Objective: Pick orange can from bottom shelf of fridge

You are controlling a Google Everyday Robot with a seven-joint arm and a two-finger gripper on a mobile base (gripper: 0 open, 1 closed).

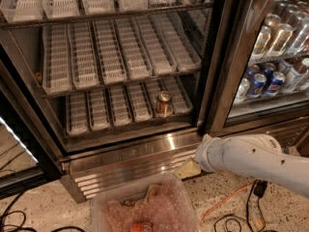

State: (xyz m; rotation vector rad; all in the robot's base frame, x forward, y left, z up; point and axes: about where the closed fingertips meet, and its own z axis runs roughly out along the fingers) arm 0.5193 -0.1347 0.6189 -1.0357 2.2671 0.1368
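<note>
The orange can (163,104) stands upright at frame centre, on the bottom shelf (125,103) of the fridge (213,57); our gripper (188,169) sits lower right of centre, well apart; open or closed, we cannot tell; we should rise, then approach level.

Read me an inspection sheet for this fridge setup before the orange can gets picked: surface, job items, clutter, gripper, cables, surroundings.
Surface: bottom shelf, white slotted trays, one can on it.
Job's things: orange can upright toward the shelf's right end; fridge with its front open.
Clutter: clear plastic bin with reddish contents, on the floor in front.
Grippers: gripper low by the fridge's ribbed steel base, below and right of the can, apart from it.
Cables: orange cable and black cables on the floor.
Surroundings: glass-fronted cooler at right, holding blue and silver cans.
</note>
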